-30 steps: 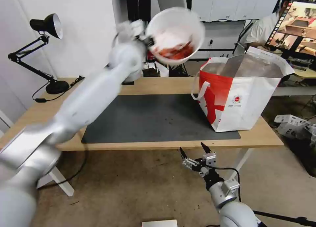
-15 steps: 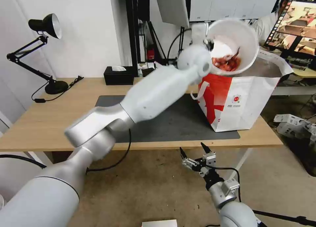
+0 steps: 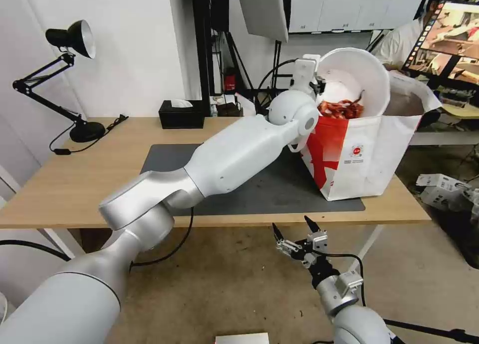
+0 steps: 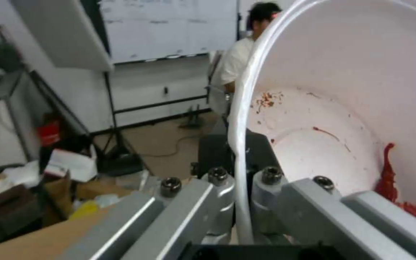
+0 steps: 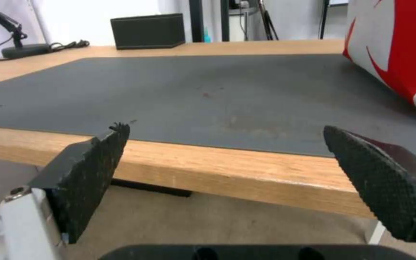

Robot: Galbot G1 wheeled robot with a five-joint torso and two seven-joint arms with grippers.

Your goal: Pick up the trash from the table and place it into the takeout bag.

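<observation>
A white bowl (image 3: 360, 74) with red crayfish shells (image 3: 342, 108) is tipped on its side in the open top of the red-and-white takeout bag (image 3: 361, 152), which stands on the right end of the table (image 3: 65, 179). My left gripper (image 3: 313, 80) is shut on the bowl's rim (image 4: 241, 151), reaching across the dark mat. The left wrist view looks into the bowl, where red shells (image 4: 401, 195) lie against its wall. My right gripper (image 3: 295, 226) is held open just in front of the table's front edge, its textured pads (image 5: 97, 166) wide apart and holding nothing.
A black tissue box (image 3: 181, 114) sits at the table's back edge, and a black desk lamp (image 3: 70, 40) stands at the back left. The dark grey mat (image 3: 249, 184) covers the middle. Cardboard clutter (image 3: 444, 189) lies on the floor to the right.
My left arm has swung right with the bowl, from above the mat's back to the bag, and lowered it into the bag's mouth. The right arm has stayed still.
</observation>
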